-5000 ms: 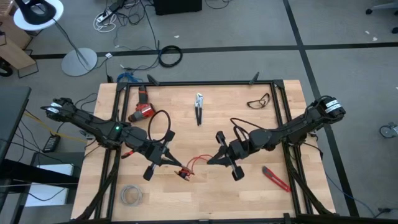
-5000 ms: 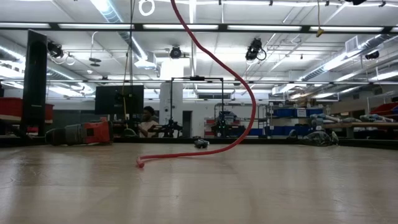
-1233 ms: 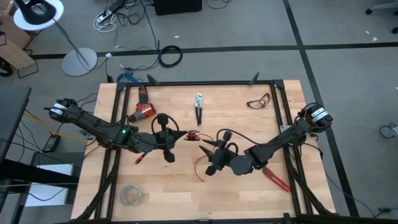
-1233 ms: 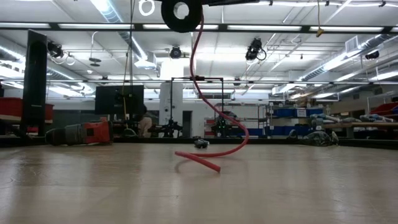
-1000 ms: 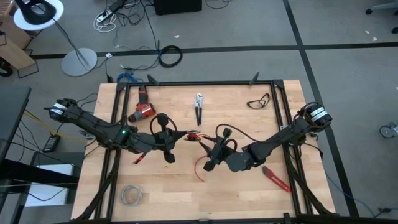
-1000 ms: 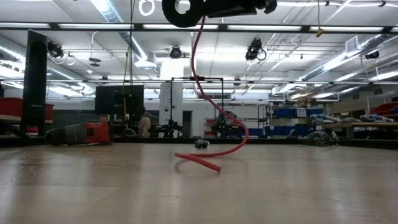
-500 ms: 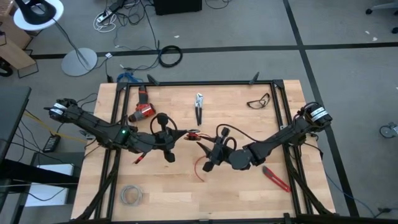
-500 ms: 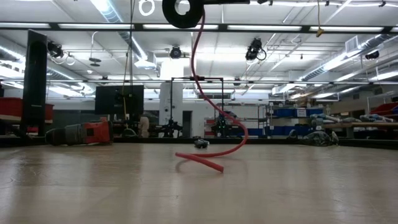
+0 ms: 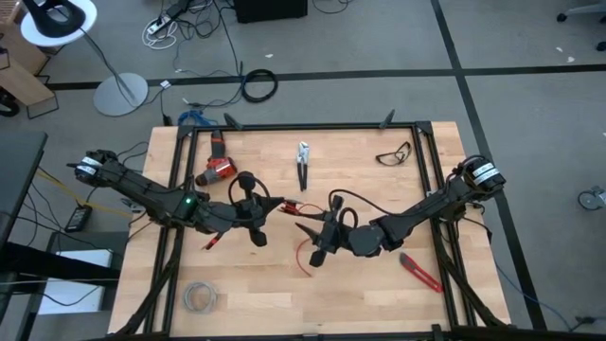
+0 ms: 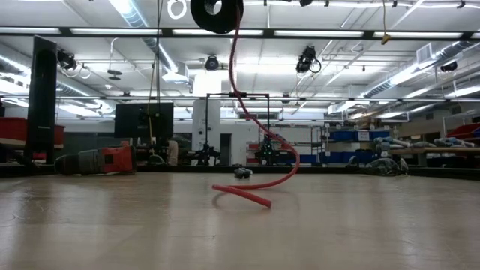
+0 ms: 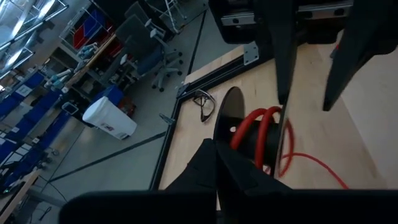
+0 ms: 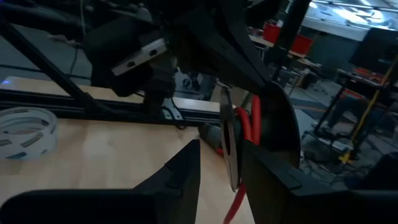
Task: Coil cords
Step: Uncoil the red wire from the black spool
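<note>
Right pincer (image 9: 305, 230) edged closer, red cord (image 10: 259, 161) top hidden

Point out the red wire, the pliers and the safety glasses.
red wire (image 10: 241, 194): low view, the stretch lying on the table.
pliers (image 9: 302, 167): high view, the handles.
safety glasses (image 9: 393, 153): high view, the frame.

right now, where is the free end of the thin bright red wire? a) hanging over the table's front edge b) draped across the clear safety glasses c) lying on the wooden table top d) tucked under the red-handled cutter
c: in the low view the thin bright red wire curves down from the black spool and its loose end lies on the wooden table top.
</note>
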### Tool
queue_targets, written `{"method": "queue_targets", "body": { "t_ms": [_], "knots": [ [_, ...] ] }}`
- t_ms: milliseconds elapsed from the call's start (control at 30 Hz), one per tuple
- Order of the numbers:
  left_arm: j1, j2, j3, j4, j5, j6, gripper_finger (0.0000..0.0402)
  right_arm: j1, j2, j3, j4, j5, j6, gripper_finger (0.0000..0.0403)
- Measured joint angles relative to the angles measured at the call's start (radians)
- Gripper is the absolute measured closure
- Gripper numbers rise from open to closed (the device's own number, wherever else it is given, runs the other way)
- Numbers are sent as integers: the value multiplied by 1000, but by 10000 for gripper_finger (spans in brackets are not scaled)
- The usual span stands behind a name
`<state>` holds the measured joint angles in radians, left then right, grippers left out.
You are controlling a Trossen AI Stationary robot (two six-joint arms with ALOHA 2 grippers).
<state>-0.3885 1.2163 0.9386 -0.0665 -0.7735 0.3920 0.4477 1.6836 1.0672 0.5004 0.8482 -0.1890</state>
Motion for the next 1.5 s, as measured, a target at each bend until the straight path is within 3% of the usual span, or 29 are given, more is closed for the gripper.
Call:
{"method": "queue_targets", "body": {
  "t_ms": [333, 567, 767, 1167, 1500],
  "knots": [
    [0, 0, 0, -5, -38, 0, 401, 11, 0, 0, 109, -38, -125, 300],
    [0, 0, 0, -6, -43, 0, 401, 13, 0, 0, 101, 48, -134, 305],
    [0, 0, 0, -6, -41, -2, 401, 8, 0, 0, 100, 62, -240, 305],
    [0, 0, 0, -5, -21, -3, 401, -24, 0, 0, 63, 16, -226, 313],
    [0, 0, 0, 16, -9, 0, 402, -37, 0, 0, 10, -38, -165, 361]
  ]
}}
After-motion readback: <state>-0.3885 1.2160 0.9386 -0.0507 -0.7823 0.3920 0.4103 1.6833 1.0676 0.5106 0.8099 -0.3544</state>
